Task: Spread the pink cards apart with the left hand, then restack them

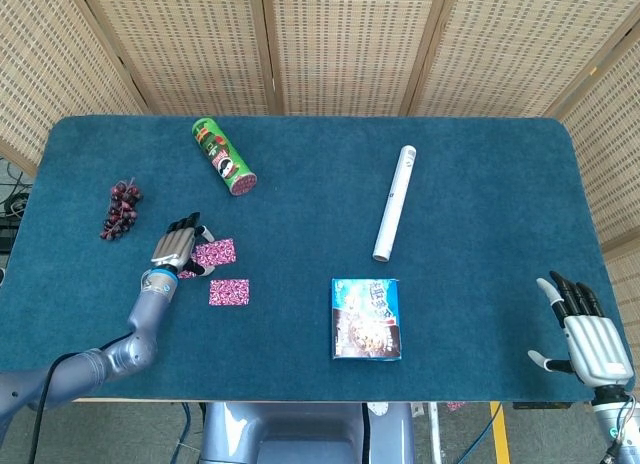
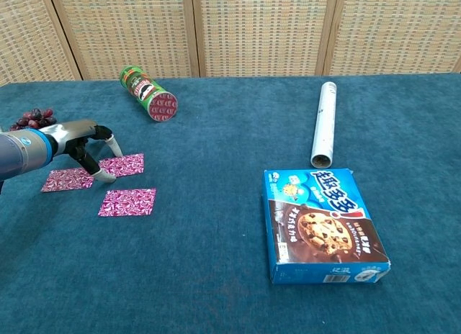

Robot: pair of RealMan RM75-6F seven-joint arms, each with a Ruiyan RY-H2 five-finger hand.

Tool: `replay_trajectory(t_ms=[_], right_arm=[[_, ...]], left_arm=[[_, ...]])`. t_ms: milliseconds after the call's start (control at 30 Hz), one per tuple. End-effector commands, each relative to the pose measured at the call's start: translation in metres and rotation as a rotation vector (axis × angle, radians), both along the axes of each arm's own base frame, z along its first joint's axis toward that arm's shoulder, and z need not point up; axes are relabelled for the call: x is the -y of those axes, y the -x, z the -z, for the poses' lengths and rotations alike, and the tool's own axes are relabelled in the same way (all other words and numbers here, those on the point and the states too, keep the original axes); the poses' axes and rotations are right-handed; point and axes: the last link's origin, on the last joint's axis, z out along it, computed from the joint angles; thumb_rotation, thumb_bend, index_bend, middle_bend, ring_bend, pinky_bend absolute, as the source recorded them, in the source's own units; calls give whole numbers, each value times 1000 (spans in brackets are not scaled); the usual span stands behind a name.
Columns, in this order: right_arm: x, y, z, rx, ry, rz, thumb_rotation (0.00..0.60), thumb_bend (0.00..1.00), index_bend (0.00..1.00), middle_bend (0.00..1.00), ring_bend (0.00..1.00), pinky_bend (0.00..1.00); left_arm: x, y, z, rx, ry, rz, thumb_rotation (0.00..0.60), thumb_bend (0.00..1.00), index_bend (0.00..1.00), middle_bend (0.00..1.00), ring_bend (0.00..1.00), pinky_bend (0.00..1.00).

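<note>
Near the table's left edge, our left hand (image 2: 81,136) presses spread fingertips (image 2: 106,177) on the cards (image 2: 127,201); we should drag gently, flat. Right hand (image 1: 585,336) idles open.

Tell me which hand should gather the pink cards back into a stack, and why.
Left. The left hand is already over the three spread pink cards, fingertips down at them. The right hand sits open at the table's opposite near corner, with the cookie box lying in between.
</note>
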Motion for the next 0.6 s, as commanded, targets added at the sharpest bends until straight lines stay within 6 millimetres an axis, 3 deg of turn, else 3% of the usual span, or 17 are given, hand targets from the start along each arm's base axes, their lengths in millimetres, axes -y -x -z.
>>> replay_trajectory(t_ms=[33, 600], right_arm=[[0, 0, 0, -1, 0, -1, 600, 0, 0, 0, 0, 0], [0, 0, 0, 0, 1, 0, 600, 0, 0, 0, 0, 0]], left_arm=[[1, 1, 1, -4, 1, -3, 600, 254, 545, 0, 0, 0], [1, -5, -13, -3, -27, 21, 600, 253, 559, 0, 0, 0]])
